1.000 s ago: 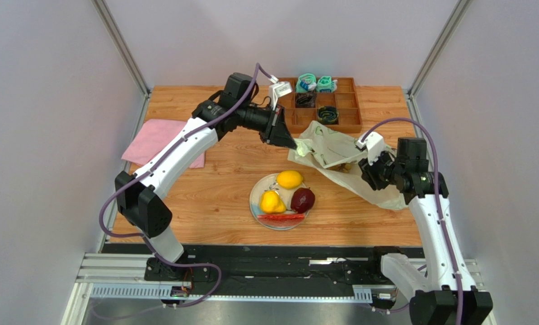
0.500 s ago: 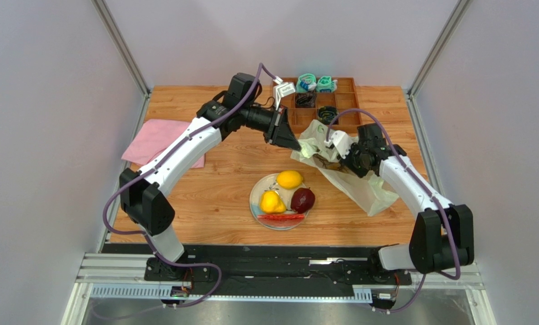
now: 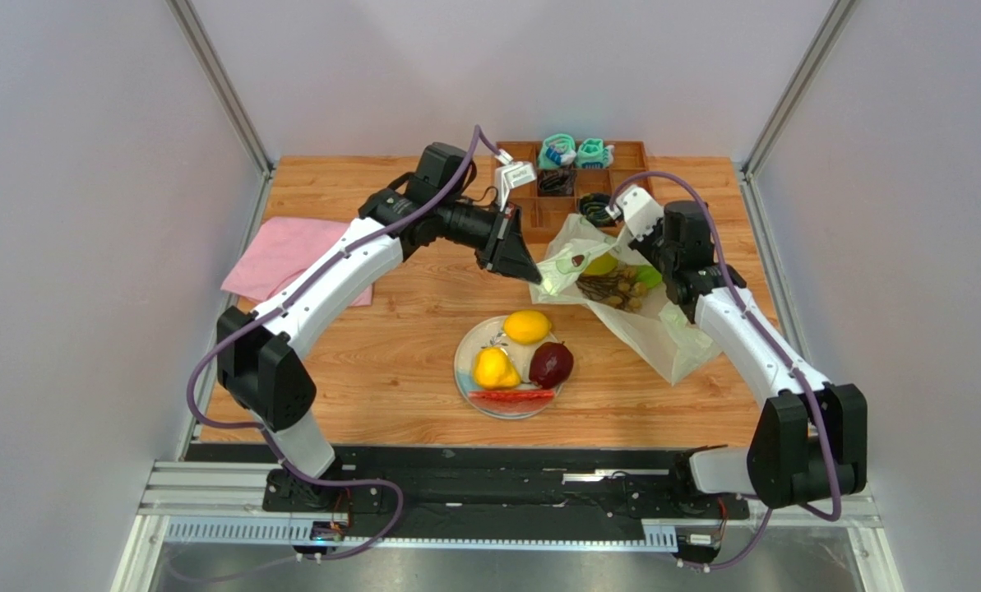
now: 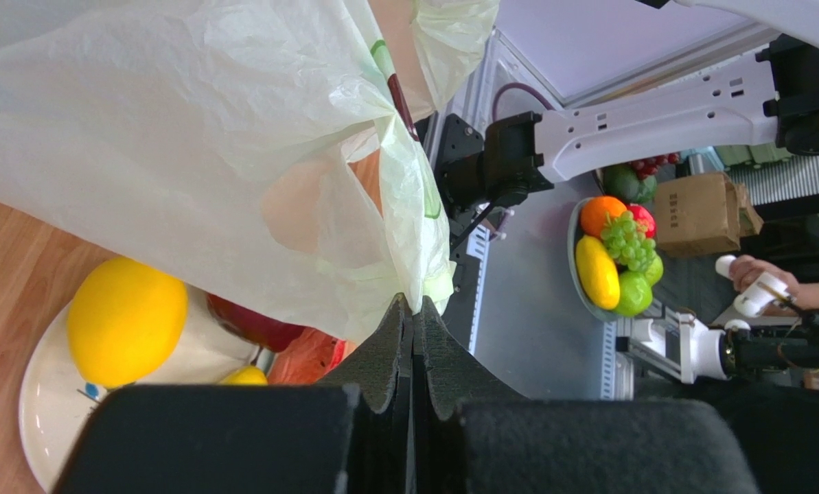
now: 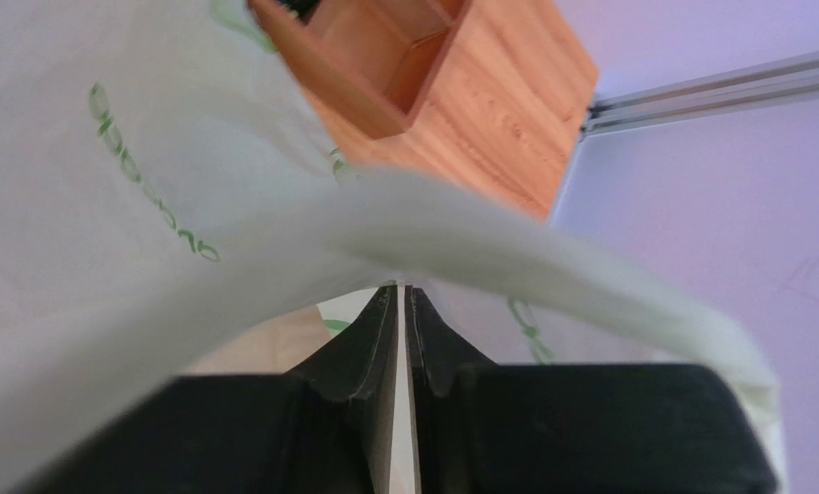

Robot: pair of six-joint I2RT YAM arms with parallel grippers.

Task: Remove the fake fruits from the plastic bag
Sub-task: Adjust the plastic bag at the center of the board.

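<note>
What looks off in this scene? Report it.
Nothing spilled or damaged. The plastic bag is pulled open between the left gripper and right gripper, both pinching its edge, fake fruits still inside.

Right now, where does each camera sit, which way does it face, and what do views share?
Top external: above and behind, facing down at the table; left arm and right arm show.
Left wrist: looks along the left gripper at the plastic bag and plate.
Right wrist: looks along the right gripper, bag pinched, wooden tray beyond.
Shared: the bag, in all three.
</note>
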